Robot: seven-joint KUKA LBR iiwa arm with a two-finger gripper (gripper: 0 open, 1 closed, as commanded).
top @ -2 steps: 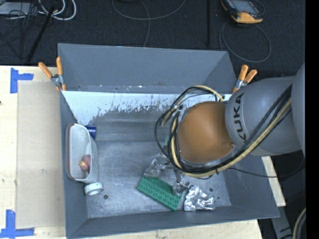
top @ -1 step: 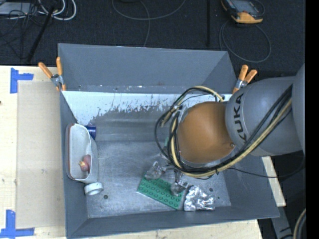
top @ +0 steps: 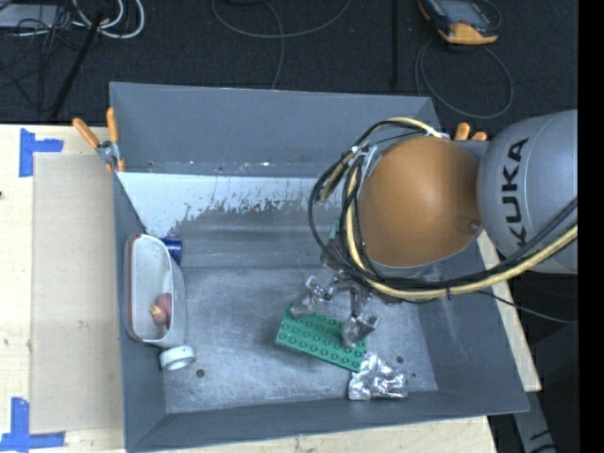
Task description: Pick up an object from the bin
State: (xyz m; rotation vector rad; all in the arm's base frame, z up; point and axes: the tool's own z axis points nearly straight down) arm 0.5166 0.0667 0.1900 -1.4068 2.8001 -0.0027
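Grey bin (top: 236,149) w/ green plate (top: 307,336), foil (top: 377,382), scoop (top: 146,262)

One camera looks obliquely down into the bin (top: 264,130); fairly near.

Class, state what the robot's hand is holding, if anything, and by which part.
Nothing is held: the hand stands open over the upper edge of the green studded plate, which lies flat.

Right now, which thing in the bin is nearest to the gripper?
The flat green studded plate, right under the gripper. The crumpled silver piece lies beside the plate; the white scoop is by the left wall.
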